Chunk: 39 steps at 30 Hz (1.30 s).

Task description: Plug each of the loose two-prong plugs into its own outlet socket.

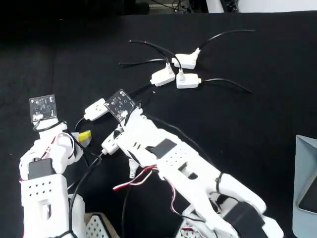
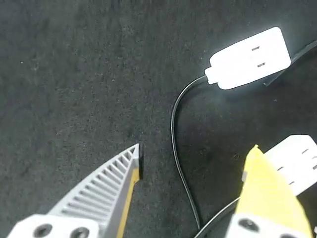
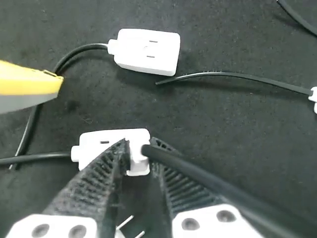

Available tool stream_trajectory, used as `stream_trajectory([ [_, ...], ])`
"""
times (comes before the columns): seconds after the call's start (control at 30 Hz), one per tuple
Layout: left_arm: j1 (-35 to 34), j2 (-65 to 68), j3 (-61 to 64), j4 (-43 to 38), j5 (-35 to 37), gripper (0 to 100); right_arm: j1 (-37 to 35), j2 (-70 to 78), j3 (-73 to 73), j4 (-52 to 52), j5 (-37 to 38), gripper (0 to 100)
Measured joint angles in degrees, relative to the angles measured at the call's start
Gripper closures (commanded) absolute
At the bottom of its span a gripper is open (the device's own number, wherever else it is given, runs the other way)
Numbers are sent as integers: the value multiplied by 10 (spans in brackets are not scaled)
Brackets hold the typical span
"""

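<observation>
Pinching the plug (image 3: 137, 166) in the right hand (image 3: 138, 148), pads pressed onto the small white body at the cable (image 3: 208, 176) exit. Butted against the end of the near socket (image 3: 101, 144) on the black worktop (image 1: 257, 129); seated or not, cannot tell. Seeing the left hand (image 2: 195, 148) spread wide, empty, low beside that socket, with the free socket (image 2: 250, 57) lying just beyond. Judging the plug light, rigid, smooth plastic: likely to pivot in the pads under cable drag. Better to grip across the flat sides of the body, never the cable, prongs left exposed. Expecting the socket to slide on push, being just as light and unanchored; worth bracing its cable end with the left hand. Noting more white plug bodies (image 1: 187, 81) clustered farther back; mated or not, cannot tell.
</observation>
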Motion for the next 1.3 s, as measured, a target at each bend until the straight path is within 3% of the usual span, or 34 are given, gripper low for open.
stream_trajectory([
  [0.57, 0, -6, 4, 0, 0, 676, 1, 52, -20, -18, 4, 987],
  [1.3, 0, -6, 4, 0, 0, 676, 15, 148, -67, -14, 82, 987],
])
